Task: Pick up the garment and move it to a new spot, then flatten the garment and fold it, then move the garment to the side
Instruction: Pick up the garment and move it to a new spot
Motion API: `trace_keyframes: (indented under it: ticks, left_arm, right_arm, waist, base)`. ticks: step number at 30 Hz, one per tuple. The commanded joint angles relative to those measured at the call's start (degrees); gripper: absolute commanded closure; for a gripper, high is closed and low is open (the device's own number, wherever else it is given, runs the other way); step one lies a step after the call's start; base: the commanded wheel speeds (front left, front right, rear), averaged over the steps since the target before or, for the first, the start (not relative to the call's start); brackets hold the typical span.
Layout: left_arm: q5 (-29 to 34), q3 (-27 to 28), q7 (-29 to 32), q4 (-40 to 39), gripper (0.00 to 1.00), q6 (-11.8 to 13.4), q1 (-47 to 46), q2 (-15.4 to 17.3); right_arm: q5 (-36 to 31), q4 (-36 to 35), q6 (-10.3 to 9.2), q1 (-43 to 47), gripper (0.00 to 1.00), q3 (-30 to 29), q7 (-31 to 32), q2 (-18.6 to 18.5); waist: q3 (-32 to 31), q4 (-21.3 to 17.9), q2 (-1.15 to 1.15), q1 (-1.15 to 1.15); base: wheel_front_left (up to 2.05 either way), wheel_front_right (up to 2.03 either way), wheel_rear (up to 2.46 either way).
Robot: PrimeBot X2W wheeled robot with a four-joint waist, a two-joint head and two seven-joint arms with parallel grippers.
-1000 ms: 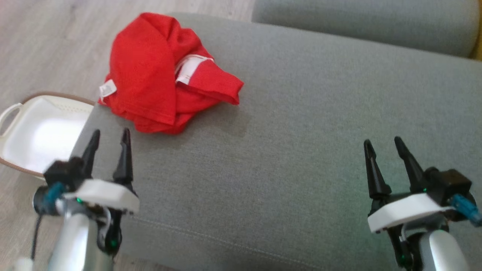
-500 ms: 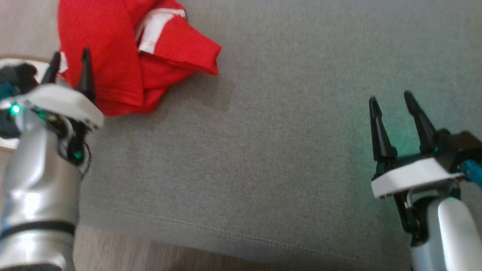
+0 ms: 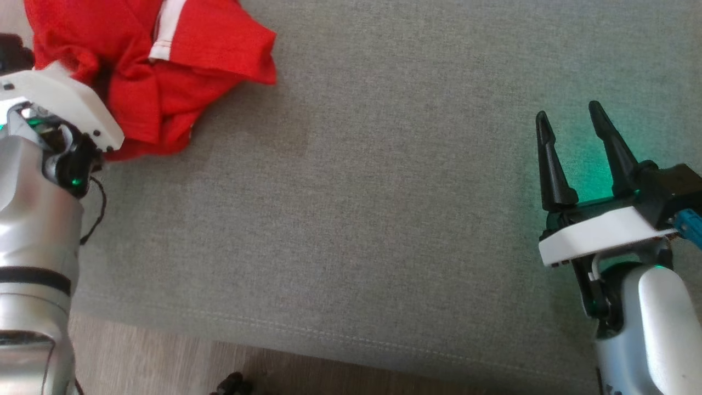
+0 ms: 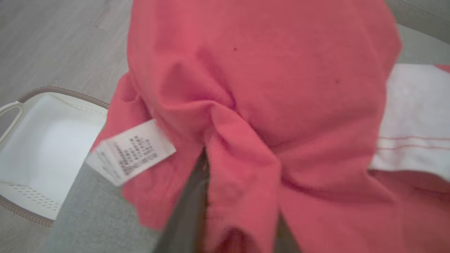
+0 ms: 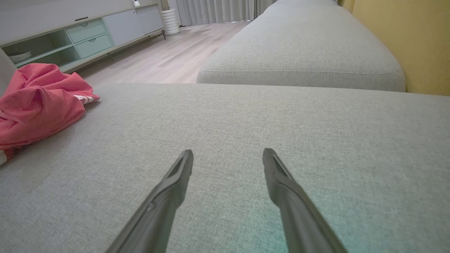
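Since half a second ago the left gripper (image 4: 235, 175) has pushed forward from the near edge of the red garment (image 3: 181, 66) into its folds, and the head camera has tilted down, so the heap now sits in that view's top left corner. From the head, the left fingers are buried in the cloth and only the white housing shows against it. The left wrist view shows a raised ridge of red fabric lying between the two blurred dark fingers; whether they have pinched it tight I cannot tell. A white care label (image 4: 132, 151) hangs just left of that ridge, and a white striped band (image 4: 415, 116) lies to its right. The garment rests crumpled at the left end of the grey sofa cushion (image 3: 384, 219), partly over its edge, above a white laundry basket (image 4: 52, 147) on the wooden floor. The right gripper (image 3: 569, 112) hovers over bare cushion well apart from the garment, its jaws spread wide with nothing between them.
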Motion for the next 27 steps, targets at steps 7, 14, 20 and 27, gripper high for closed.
trace_keyframes:
  ticks: [7, 14, 20, 27]
  left_arm:
    - [0.5, -2.3, -9.4, -1.2, 1.00, 0.1, -3.5, 7.3]
    - [3.6, -3.1, -19.9, -4.3, 1.00, 2.4, -4.0, 8.3]
    - [5.4, -2.3, -20.6, -14.4, 1.00, 4.1, -0.1, 8.5]
    - [7.5, -3.8, -20.6, -30.4, 1.00, 6.6, 11.0, 7.2]
  right_arm:
    - [0.2, -2.3, -0.04, -0.8, 0.00, 0.5, -0.3, -0.1]
    - [1.6, -1.9, -0.04, 0.9, 0.00, -1.0, -1.6, -0.1]
    - [3.1, -1.2, -0.04, 3.0, 0.00, -1.4, -2.6, -0.1]
    - [5.6, -1.5, -0.04, 7.2, 0.00, -1.9, -3.1, -0.1]
  waist:
    - [-0.7, -0.2, 0.00, 0.00]
    - [-6.5, 0.2, 0.00, 0.00]
    - [-12.2, -0.6, 0.00, 0.00]
    - [-18.0, -3.0, 0.00, 0.00]
  base:
    - [0.00, 0.00, 0.00]
    - [0.00, 0.00, 0.00]
    - [0.00, 0.00, 0.00]
    - [0.00, 0.00, 0.00]
